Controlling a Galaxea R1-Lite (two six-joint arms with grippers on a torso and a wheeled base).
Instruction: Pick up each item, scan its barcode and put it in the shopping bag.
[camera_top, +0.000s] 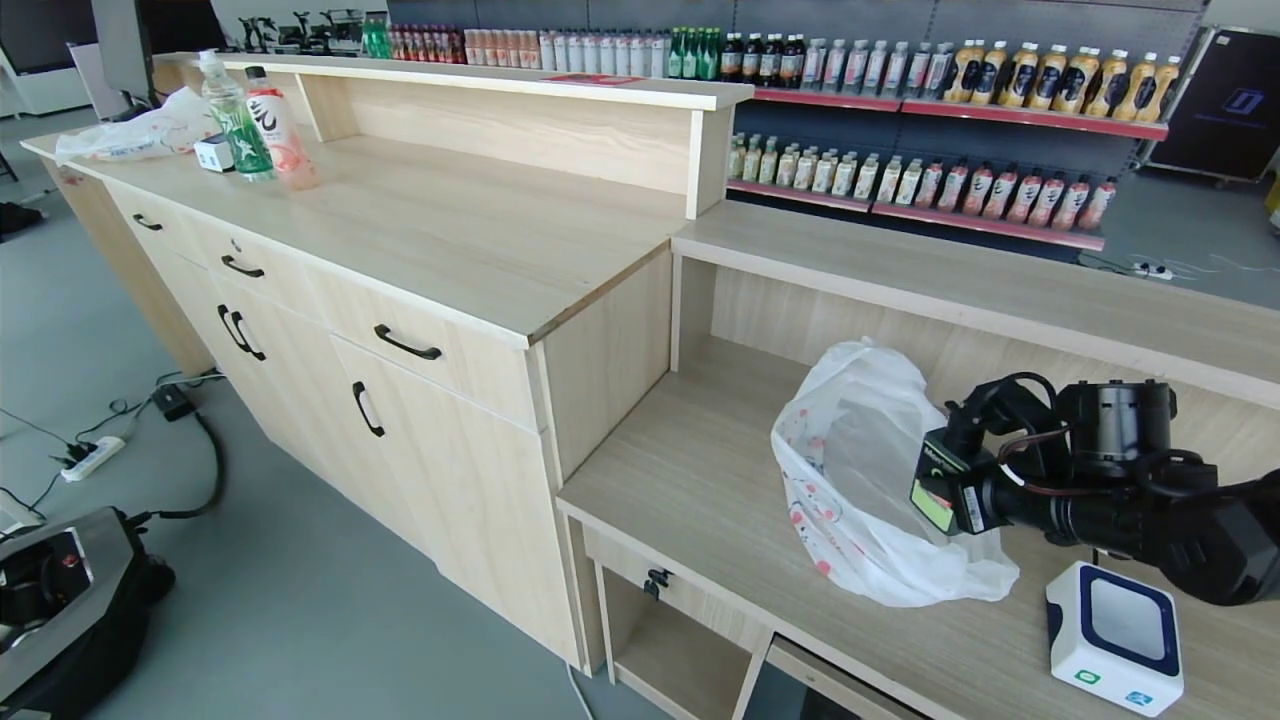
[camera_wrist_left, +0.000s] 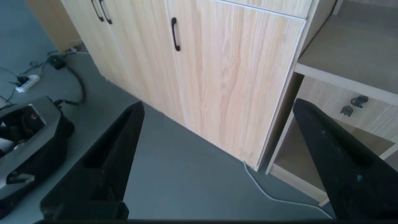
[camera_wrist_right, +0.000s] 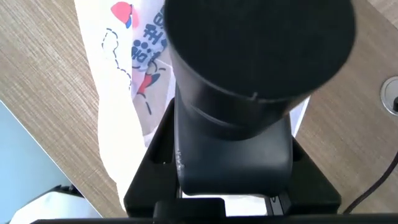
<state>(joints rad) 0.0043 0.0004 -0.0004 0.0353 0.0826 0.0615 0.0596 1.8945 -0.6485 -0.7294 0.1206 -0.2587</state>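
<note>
Plainly, the left claw (camera_wrist_left: 217, 109) gapes released above the floor (camera_wrist_left: 186, 168). The right claw (camera_top: 945, 485) is at the shopping bag (camera_top: 860, 470) near the desk's (camera_top: 700, 480) front edge, its grip impossible to tell.

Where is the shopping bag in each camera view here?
Head view: the shopping bag lies on the low desk, right of centre.
Right wrist view: the shopping bag lies on the wood, its printed plastic partly behind a black cylinder.
Left wrist view: this camera faces a cabinet door and grey floor.
Shared landmark: the low desk, whose wood top appears in all three.
</note>
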